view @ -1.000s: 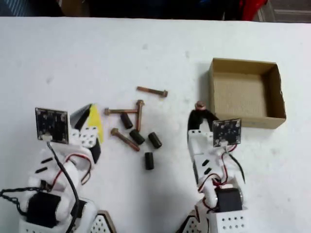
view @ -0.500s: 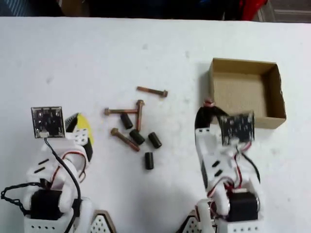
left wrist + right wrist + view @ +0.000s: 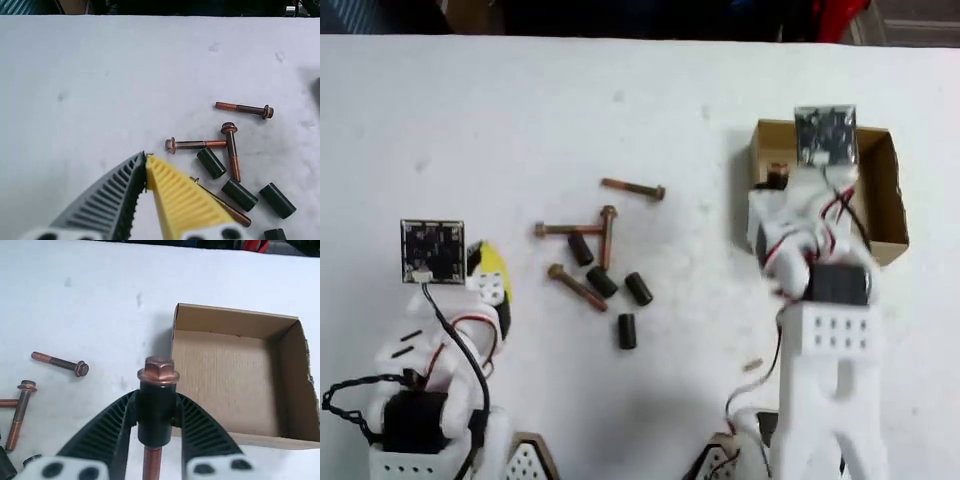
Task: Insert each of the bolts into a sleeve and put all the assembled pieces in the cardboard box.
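The cardboard box (image 3: 885, 200) has, farthest to its left, the left gripper (image 3: 145, 157), jaws pressed together on nothing, apparently parked clear of the work. Nearer the box, four loose bolts (image 3: 633, 188) and four black sleeves (image 3: 638, 288) lie jumbled, awaiting assembly. At the box's left side, the right gripper (image 3: 156, 407) clamps a sleeved bolt (image 3: 159, 371), head foremost, seemingly ready for dropping in.

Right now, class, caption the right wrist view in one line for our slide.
Right gripper clamps a sleeved bolt by the cardboard box, with loose bolts lying on the table.
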Available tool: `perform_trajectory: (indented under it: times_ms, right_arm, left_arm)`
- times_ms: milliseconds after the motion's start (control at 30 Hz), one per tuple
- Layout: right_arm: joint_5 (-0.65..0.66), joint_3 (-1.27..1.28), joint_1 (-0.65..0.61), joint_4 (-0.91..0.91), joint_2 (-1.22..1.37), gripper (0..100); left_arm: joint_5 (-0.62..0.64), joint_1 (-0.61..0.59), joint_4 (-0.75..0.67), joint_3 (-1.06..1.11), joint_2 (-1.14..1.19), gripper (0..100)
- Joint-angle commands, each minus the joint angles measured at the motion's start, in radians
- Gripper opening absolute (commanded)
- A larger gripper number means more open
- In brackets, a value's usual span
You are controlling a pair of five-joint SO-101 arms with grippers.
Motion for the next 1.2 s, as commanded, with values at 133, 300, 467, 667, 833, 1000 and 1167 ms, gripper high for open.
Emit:
perform_trajectory:
  times_ms: [133,300,467,667,833,1000,1167]
  right_arm:
    - [0.014,-0.252,0.050,-0.004,0.277,1.8]
    - [0.098,-0.364,0.051,-0.001,0.473,1.8]
    - [0.104,-0.489,0.077,-0.004,0.673,1.8]
    - [0.104,-0.680,0.110,0.002,0.894,1.8]
    - [0.106,-0.783,0.110,0.002,1.035,1.8]
    - [0.150,-0.856,0.110,0.002,1.141,1.9]
    - [0.164,-0.873,0.110,0.002,1.198,5.1]
  left_arm:
    - [-0.011,-0.007,0.101,0.018,-0.197,2]
    - [-0.029,-0.007,0.109,0.066,-0.222,2]
    - [-0.048,-0.022,0.107,0.117,-0.223,2]
    - [-0.054,-0.097,0.107,0.175,-0.223,2]
    - [-0.054,-0.099,0.104,0.207,-0.223,2]
    - [-0.054,-0.099,0.103,0.221,-0.223,2]
    - [-0.054,-0.099,0.084,0.252,-0.223,2]
